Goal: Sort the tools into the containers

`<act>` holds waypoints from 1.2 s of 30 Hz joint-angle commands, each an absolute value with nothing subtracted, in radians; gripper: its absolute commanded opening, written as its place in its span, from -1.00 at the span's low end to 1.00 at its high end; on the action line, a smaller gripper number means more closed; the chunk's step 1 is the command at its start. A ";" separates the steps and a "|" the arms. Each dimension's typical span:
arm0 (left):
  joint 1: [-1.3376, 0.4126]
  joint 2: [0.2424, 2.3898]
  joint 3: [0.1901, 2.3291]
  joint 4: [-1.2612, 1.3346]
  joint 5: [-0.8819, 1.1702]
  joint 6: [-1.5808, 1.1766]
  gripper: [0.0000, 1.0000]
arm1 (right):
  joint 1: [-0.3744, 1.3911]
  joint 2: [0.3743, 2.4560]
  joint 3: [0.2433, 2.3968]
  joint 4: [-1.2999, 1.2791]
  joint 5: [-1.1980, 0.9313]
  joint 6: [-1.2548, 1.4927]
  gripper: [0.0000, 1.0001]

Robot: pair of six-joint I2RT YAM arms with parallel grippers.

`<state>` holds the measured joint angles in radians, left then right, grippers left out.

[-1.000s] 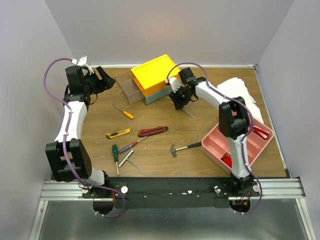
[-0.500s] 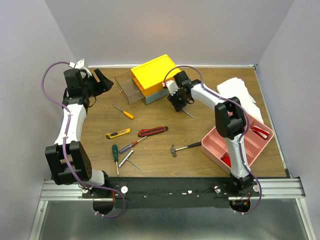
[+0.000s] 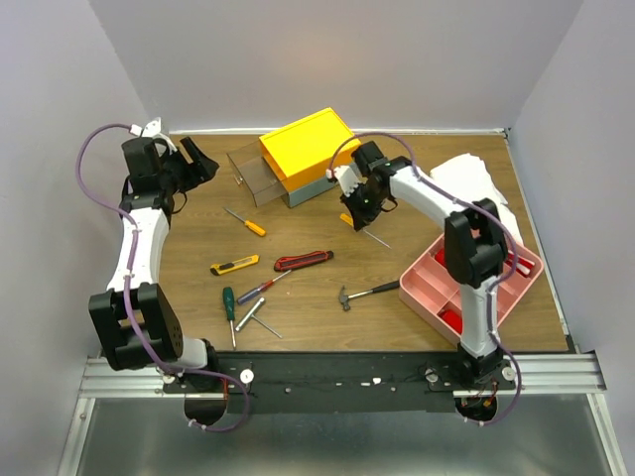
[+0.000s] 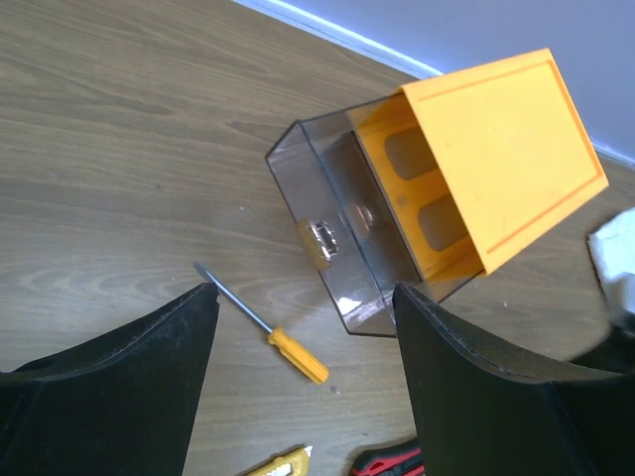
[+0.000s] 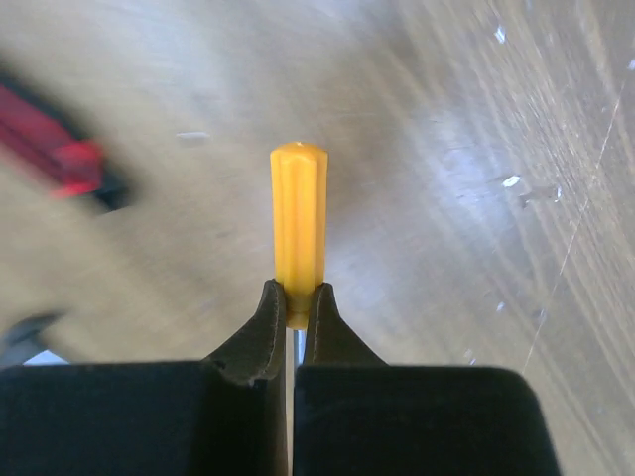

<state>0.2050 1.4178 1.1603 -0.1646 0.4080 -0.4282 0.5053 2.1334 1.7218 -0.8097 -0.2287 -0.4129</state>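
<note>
My right gripper (image 3: 354, 211) (image 5: 295, 297) is shut on the lower end of an orange screwdriver handle (image 5: 298, 213), just in front of the yellow-topped container (image 3: 306, 147); the shaft (image 3: 375, 238) slants down to the table. The container's clear drawer (image 3: 254, 174) (image 4: 337, 228) stands pulled out on the left. My left gripper (image 3: 193, 159) (image 4: 303, 290) hangs open above the table left of the drawer. On the table lie another orange screwdriver (image 3: 248, 223) (image 4: 293, 352), a yellow knife (image 3: 234, 265), a red knife (image 3: 303, 261), green (image 3: 229, 302) and red-handled (image 3: 260, 289) screwdrivers, a wrench (image 3: 256, 315) and a hammer (image 3: 367, 293).
A pink divided tray (image 3: 427, 288) with red items in it sits at the front right beside the right arm. A crumpled white cloth (image 3: 476, 183) lies behind it. Walls close the table at the back and on both sides.
My right gripper has closed on the orange screwdriver handle and shifted slightly toward the front. The left gripper has drifted a little to the left, still open.
</note>
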 commanded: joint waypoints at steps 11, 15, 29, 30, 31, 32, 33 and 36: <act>0.282 1.189 1.078 -0.304 0.305 -0.247 0.64 | 0.589 2.215 2.442 -0.662 -0.617 0.027 -0.99; 0.282 1.154 1.051 -0.339 0.308 -0.245 0.64 | 0.655 2.327 2.570 -0.588 -0.597 0.075 -0.98; 0.284 1.011 0.970 -0.491 0.318 -0.228 0.64 | 0.704 2.399 2.502 -0.149 -0.514 0.123 -0.99; 0.282 1.005 0.963 -0.491 0.321 -0.233 0.64 | 0.704 2.398 2.497 -0.140 -0.494 0.112 -0.99; 0.282 0.997 0.951 -0.486 0.322 -0.241 0.64 | 0.706 2.399 2.494 -0.134 -0.480 0.098 -0.98; 0.284 0.993 0.945 -0.480 0.328 -0.258 0.64 | 0.706 2.405 2.494 -0.121 -0.463 0.083 -0.98; 0.282 0.992 0.939 -0.476 0.331 -0.265 0.64 | 0.707 2.411 2.503 -0.117 -0.433 0.052 -0.98; 0.282 0.989 0.922 -0.474 0.337 -0.302 0.63 | 0.709 2.460 2.540 -0.110 -0.416 0.011 -0.99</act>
<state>0.2756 1.0096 0.9478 -0.4587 0.3248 -0.2508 0.7055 2.4435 2.5069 -0.1940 -0.4889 0.0841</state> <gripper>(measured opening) 0.818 0.059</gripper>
